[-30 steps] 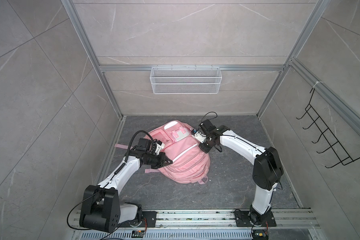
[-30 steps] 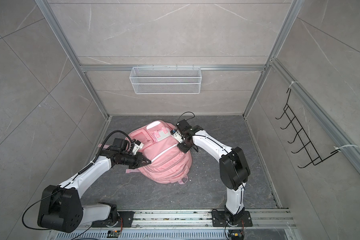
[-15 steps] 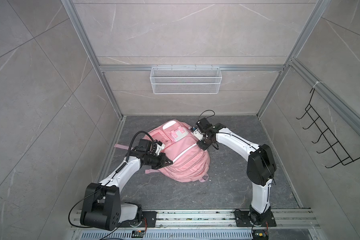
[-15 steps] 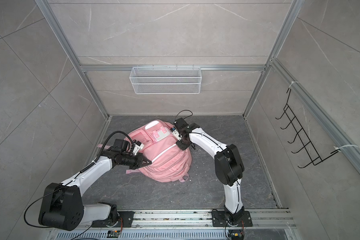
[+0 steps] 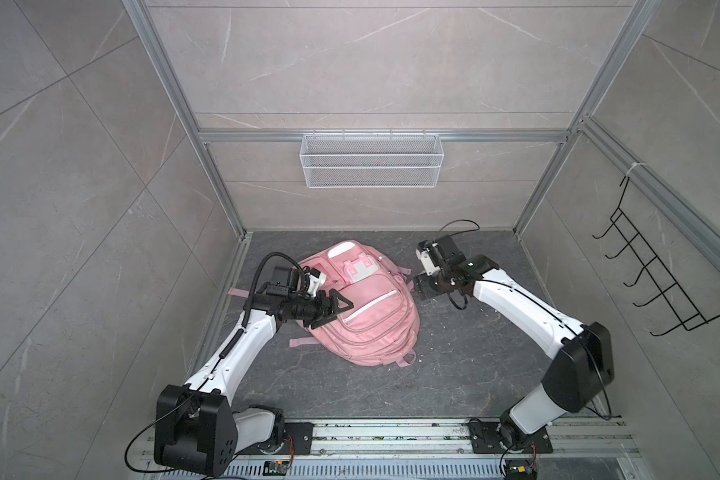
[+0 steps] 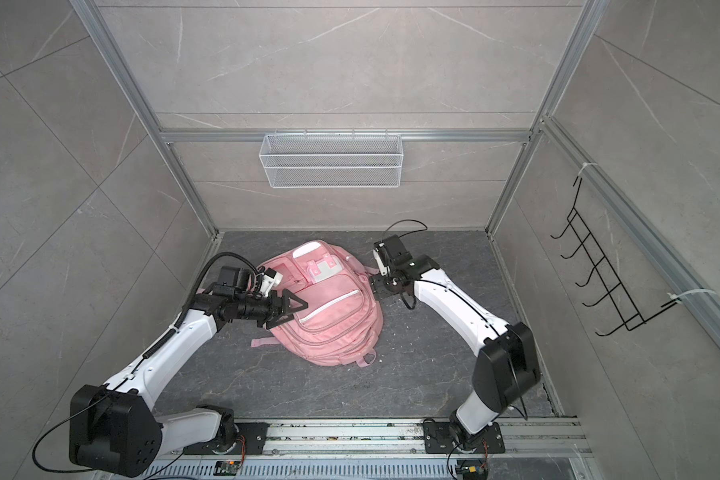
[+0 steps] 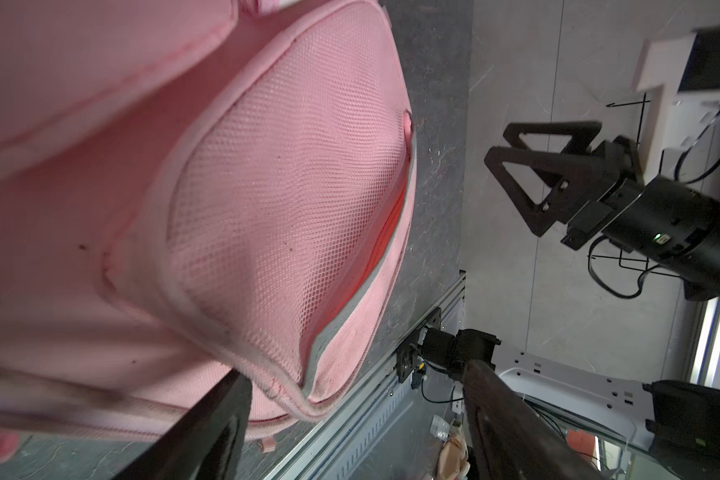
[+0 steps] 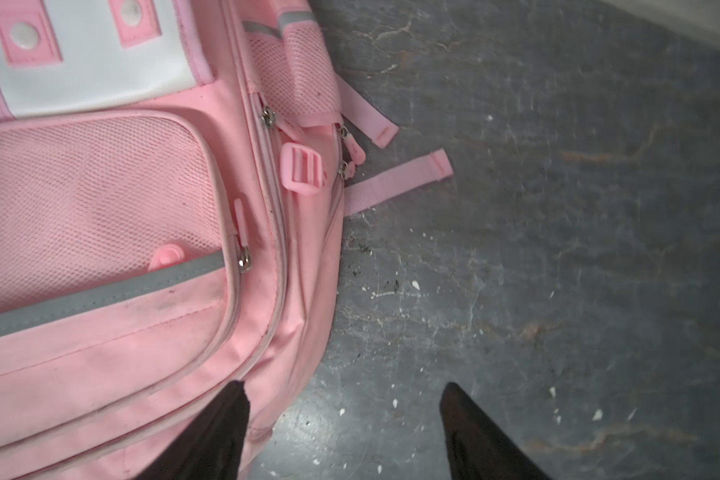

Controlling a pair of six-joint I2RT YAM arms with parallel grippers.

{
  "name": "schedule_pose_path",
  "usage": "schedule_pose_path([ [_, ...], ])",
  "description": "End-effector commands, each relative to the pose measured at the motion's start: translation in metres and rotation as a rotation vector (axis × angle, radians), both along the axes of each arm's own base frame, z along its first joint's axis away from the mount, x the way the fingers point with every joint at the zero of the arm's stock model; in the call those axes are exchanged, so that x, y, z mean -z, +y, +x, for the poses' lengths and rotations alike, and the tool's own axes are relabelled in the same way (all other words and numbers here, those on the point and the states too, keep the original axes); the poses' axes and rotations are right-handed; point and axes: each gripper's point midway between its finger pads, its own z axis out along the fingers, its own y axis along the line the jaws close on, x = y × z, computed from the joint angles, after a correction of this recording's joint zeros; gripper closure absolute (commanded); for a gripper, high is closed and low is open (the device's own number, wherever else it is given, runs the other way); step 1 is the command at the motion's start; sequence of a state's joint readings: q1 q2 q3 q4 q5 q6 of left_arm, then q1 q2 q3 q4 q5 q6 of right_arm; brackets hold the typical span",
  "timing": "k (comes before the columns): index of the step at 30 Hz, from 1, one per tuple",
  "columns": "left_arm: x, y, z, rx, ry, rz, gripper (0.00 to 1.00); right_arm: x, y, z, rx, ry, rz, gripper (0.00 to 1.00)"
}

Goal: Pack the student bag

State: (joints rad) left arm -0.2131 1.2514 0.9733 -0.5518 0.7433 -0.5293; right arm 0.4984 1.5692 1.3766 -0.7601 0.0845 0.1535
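The bag [image 5: 366,316] lies flat on the floor [image 5: 454,365], soft, limp, probably light though its fill is hidden; left gripper [image 5: 341,311] and right gripper [image 8: 344,388] stand wide and empty at its sides; pinch a strap or seam.

Dark grey veined stone-look tabletop [image 5: 454,374]: one large soft pink fabric backpack [image 5: 371,320] lies flat near the middle, front pockets up. Two loose pink webbing strap ends [image 8: 395,183] rest on the slab beside it. Small white flecks [image 8: 415,285] are scattered close by.
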Motion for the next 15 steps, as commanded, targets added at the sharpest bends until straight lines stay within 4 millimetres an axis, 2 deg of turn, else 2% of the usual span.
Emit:
schedule_pose_path([
  [1, -0.025, 0.022, 0.030, -0.116, -0.069, 0.066, 0.17, 0.020, -0.018, -0.022, 0.184, 0.125, 0.115, 0.24],
  [4, -0.018, 0.054, 0.042, -0.241, -0.027, 0.078, 0.17, 0.040, -0.037, -0.021, 0.292, 0.211, 0.213, 0.24],
  [8, 0.001, 0.087, 0.052, -0.350, 0.014, 0.130, 0.13, 0.071, -0.055, -0.007, 0.386, 0.287, 0.214, 0.24],
  [15, 0.043, 0.143, 0.063, -0.554, 0.062, 0.161, 0.09, 0.112, -0.049, 0.027, 0.415, 0.338, 0.198, 0.24],
])
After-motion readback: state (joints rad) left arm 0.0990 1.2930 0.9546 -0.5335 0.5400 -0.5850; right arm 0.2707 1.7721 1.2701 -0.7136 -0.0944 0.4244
